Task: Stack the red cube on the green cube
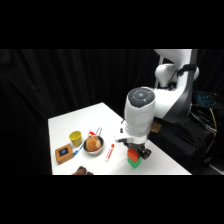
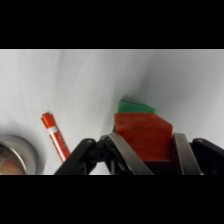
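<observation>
The red cube (image 2: pixel 144 137) sits clamped between the tool's (image 2: pixel 148 150) two fingers, directly above the green cube (image 2: pixel 136 106) near the bench's (image 2: pixel 90 85) front edge. A red-and-white marker (image 2: pixel 55 137) lies left, beside a metal bowl (image 2: pixel 22 152).

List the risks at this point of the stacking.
1. In the wrist view the red cube, between the end effector fingers, covers most of the green cube, but green shows only along one side. The two may be offset, so the red cube could tip once let go.
2. The red-and-white marker and the metal bowl lie close by; a sideways retreat might knock them.
</observation>
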You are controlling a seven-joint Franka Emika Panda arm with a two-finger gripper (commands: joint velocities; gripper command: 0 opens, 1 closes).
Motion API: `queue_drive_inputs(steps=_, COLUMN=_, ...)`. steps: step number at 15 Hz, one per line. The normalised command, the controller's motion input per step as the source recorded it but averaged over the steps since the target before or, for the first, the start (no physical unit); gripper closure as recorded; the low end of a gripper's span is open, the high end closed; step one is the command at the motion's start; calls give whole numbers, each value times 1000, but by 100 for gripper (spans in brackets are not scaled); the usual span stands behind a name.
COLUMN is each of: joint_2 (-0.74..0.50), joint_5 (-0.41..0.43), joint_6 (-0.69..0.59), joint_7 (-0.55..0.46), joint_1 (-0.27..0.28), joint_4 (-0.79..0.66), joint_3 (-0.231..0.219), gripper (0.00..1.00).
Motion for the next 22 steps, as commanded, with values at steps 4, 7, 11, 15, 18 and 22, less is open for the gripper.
queue_drive_inputs(steps=4, joint_2=-139, joint_5=76, joint_6=190, joint_7=55, joint_1=-2, joint_4=-199, joint_3=29, gripper=72)
queue_drive_inputs(steps=7, joint_2=-149, joint_5=112, joint_6=207, joint_7=20, joint_1=-18, joint_4=-188, joint_3=47, gripper=72)
queue_drive_inputs(steps=11, joint_2=-158, joint_5=143, joint_6=237, joint_7=-23, joint_1=-36, joint_4=-183, joint_3=68, gripper=72)
queue_drive_inputs(steps=15, joint_2=-169, joint_5=112, joint_6=205, joint_7=-36, joint_1=-32, joint_4=-177, joint_3=55, gripper=72)
queue_drive_inputs(steps=18, joint_2=-168, joint_5=70, joint_6=147, joint_7=-36, joint_1=-21, joint_4=-160, joint_3=32, gripper=72)
queue_drive_inputs(steps=22, joint_2=-186, joint_5=39, joint_6=103, joint_7=-20, joint_1=-11, joint_4=-159, joint_3=11, gripper=14)
